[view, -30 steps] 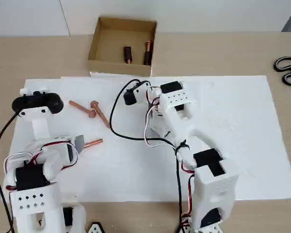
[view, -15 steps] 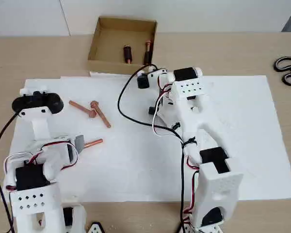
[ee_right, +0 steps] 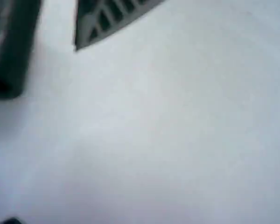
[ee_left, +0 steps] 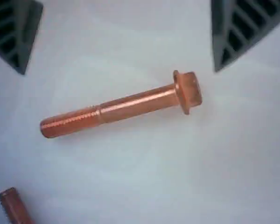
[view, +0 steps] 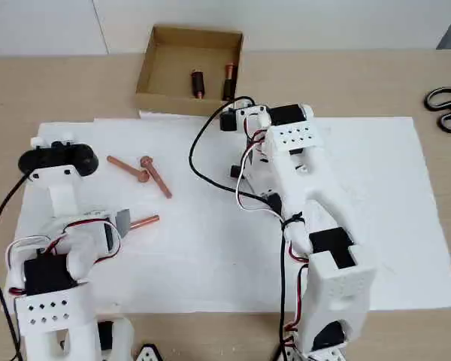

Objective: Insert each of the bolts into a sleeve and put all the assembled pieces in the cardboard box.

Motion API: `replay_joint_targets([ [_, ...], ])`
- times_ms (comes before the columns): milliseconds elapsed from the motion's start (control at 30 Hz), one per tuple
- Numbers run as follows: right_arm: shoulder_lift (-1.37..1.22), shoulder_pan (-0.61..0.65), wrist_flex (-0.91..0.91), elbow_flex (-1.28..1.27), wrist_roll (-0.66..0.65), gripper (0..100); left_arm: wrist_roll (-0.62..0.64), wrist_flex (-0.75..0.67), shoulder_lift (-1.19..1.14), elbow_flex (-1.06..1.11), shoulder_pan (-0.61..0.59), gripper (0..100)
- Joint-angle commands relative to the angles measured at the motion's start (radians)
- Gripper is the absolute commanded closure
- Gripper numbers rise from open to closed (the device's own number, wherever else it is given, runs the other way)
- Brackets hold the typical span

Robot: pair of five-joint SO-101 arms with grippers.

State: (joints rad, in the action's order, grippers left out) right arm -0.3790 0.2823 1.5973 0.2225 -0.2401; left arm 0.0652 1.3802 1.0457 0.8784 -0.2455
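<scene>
Left claw spread wide over a bolt.
Jaws straddle it toward the left edge of the paper, so I judge a pinch comes next.

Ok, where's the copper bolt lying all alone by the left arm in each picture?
High view: bolt on the white paper, on its left part, right beside the left arm.
Left wrist view: bolt mid-picture, lying flat.
Right wrist view: not in it.
Shared landmark: the white paper it lies on.

One bolt partly beyond the left wrist view's edge
</scene>
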Motion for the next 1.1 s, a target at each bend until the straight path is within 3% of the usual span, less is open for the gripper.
replay_joint_targets([
  [0,0.005,-0.002,-0.004,0.025,0.008,84.8,-0.003,-0.021,0.008,-0.002,0.000,76],
  [567,-0.119,-0.013,0.013,0.028,0.005,84.8,-0.003,-0.020,0.008,-0.002,0.000,76],
  [833,-0.117,-0.025,0.064,0.031,-0.057,84.9,-0.003,-0.020,0.008,-0.002,-0.002,76],
  [1067,-0.128,-0.056,0.053,0.026,-0.057,96.4,-0.003,-0.020,0.008,-0.002,-0.002,76],
])
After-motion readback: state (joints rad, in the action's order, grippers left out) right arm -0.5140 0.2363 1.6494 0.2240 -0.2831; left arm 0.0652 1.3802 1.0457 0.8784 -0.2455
